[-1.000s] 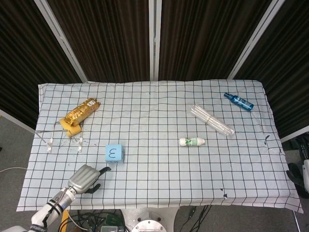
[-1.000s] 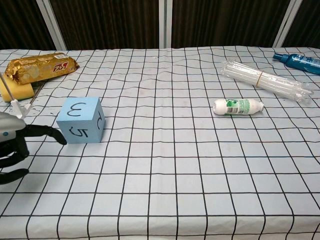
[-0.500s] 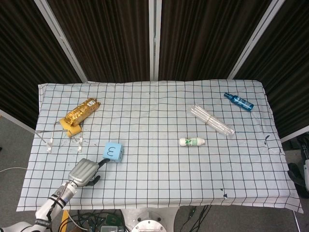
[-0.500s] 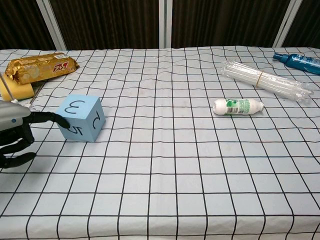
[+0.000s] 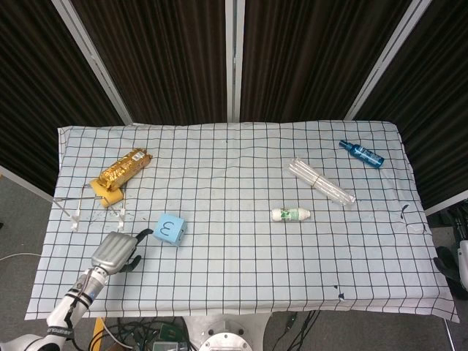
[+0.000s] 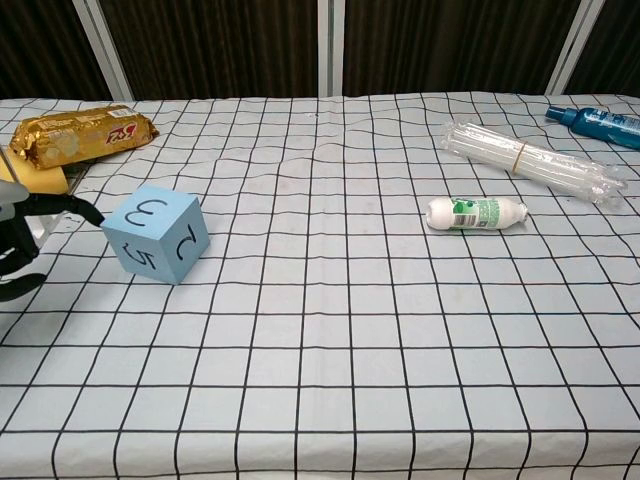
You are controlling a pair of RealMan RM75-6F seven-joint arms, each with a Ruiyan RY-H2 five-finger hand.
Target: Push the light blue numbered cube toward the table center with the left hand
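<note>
The light blue numbered cube [image 5: 169, 229] sits on the checkered cloth at the left front, turned corner-on, with a 3 on top. In the chest view the cube [image 6: 155, 233] shows a 5 and a 2 on its sides. My left hand [image 5: 115, 251] lies just left of it, silver-backed with dark fingers. One outstretched fingertip [image 6: 93, 215] touches the cube's left corner; the other fingers hang loosely and hold nothing. At the far right edge, off the table, a dark shape that seems to be my right hand [image 5: 444, 265] shows only in part.
A gold snack packet [image 5: 121, 167] and a yellow sponge [image 5: 108, 193] lie behind the cube, with white clips [image 5: 75, 217] beside them. A small white bottle [image 5: 291, 214], a clear tube bundle [image 5: 319, 181] and a blue spray bottle [image 5: 361, 153] lie right of centre.
My left hand has swung from in front of the cube round to its left side. The cube has turned on the spot and shifted slightly away from me.
</note>
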